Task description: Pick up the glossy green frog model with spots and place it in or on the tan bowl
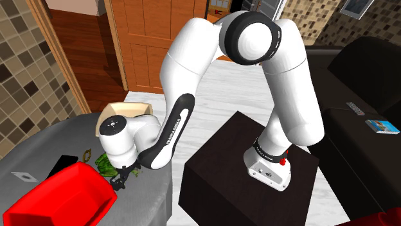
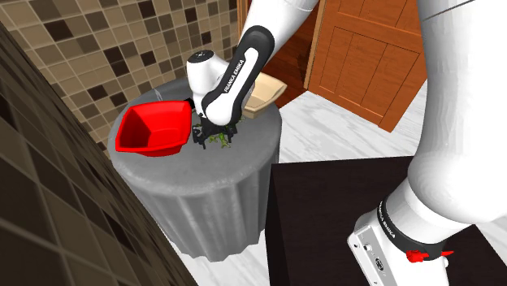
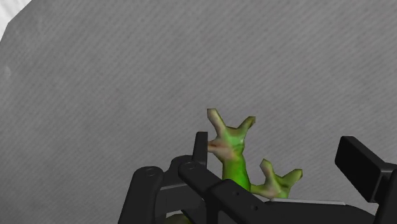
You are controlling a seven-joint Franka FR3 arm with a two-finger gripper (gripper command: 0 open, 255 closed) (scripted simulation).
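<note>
The green frog (image 1: 105, 164) lies on the grey round table (image 1: 38, 151), beside the red bowl. My black gripper (image 1: 119, 182) is low over it, right at the table top. In the wrist view the frog's webbed feet (image 3: 233, 139) stick out between the fingers, close to one finger (image 3: 201, 150) and well apart from the other (image 3: 357, 163). The gripper (image 3: 280, 159) stands open, and the hand hides the frog's body. The tan bowl (image 1: 126, 110) sits at the table's far edge, behind my arm. From the second exterior view the frog (image 2: 218, 140) shows under the gripper (image 2: 213, 130), with the tan bowl (image 2: 267, 93) behind.
A large red bowl (image 1: 64, 196) stands right next to the gripper on the shoulder view's left. A small black block (image 1: 63, 162) and a white card (image 1: 24, 175) lie on the table. The dark stand (image 1: 238, 167) sits close to the table's edge.
</note>
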